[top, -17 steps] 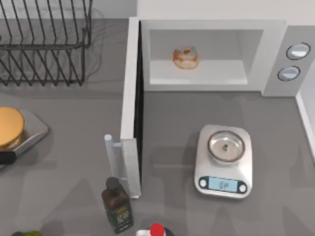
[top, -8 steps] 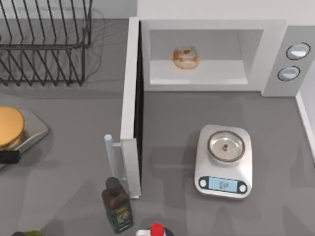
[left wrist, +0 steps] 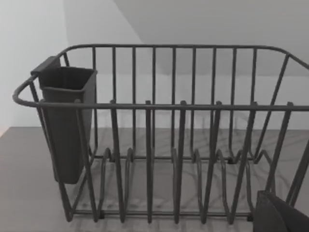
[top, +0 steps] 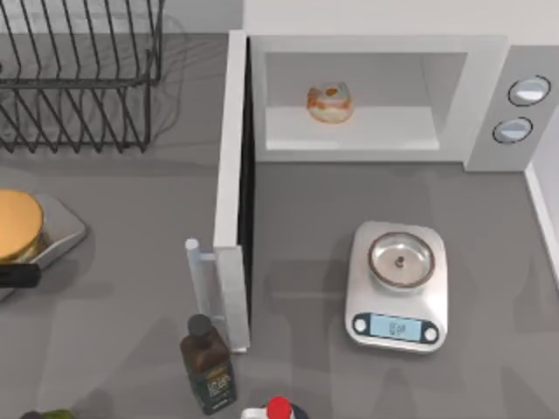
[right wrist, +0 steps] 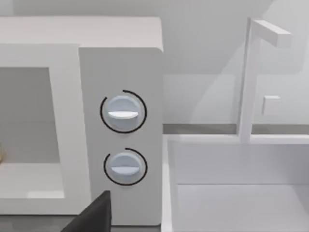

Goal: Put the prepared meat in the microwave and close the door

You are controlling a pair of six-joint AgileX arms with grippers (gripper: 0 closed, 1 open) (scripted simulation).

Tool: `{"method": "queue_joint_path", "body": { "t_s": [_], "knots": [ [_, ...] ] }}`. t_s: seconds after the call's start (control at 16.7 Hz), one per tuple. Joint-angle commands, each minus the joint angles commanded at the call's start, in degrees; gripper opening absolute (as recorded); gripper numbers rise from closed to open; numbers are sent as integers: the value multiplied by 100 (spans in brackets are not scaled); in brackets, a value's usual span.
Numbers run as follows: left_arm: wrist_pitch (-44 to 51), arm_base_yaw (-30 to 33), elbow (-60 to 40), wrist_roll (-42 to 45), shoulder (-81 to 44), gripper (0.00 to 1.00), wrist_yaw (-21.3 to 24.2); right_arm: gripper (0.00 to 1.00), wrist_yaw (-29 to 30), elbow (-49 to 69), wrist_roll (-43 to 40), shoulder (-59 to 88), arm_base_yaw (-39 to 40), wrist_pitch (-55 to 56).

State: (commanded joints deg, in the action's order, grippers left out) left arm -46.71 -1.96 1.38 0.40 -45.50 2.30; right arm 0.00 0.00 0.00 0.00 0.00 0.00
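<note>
Sitting inside the microwave (top: 376, 96) — prepared meat (top: 329, 102); door (top: 231, 188) open; pincer states untellable

**Meat in microwave, door open**

Prepared meat (top: 329, 102) sits inside microwave (top: 376, 44), upper centre of frame. Door (top: 233, 188) swings toward lower centre. Scale (top: 397, 285) lower right, rack (top: 79, 70) upper left, bottle (top: 208, 365) at bottom.

The microwave (top: 376, 96) is finished in smooth, matt white-grey, like painted metal or plastic, with two silver knobs (right wrist: 123, 112) that look brushed, and the door (top: 232, 188) is given the same matt white finish. The prepared meat (top: 329, 101) is seen as glossy, orange-brown with cream patches. The bench (top: 131, 253) is rendered matt grey, the dish rack (left wrist: 159, 130) as thin dark wire, and the scale (top: 397, 286) as pale plastic under a shiny steel plate.
</note>
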Motion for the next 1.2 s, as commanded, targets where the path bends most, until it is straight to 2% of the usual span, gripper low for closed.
{"method": "queue_joint_path", "body": {
  "t_s": [0.18, 0.36, 0.9, 1.2],
  "knots": [
    [549, 294, -421, -200, -272, 0, -236, 100, 0, 0, 0, 0, 0, 0],
    [1551, 833, -1120, -560, -689, 0, -608, 100, 0, 0, 0, 0, 0, 0],
    [6295, 2814, -3596, -1936, -1679, 0, -1929, 100, 0, 0, 0, 0, 0, 0],
    [7761, 3483, -4506, -2392, -1683, 0, -2401, 100, 0, 0, 0, 0, 0, 0]
  ]
}}
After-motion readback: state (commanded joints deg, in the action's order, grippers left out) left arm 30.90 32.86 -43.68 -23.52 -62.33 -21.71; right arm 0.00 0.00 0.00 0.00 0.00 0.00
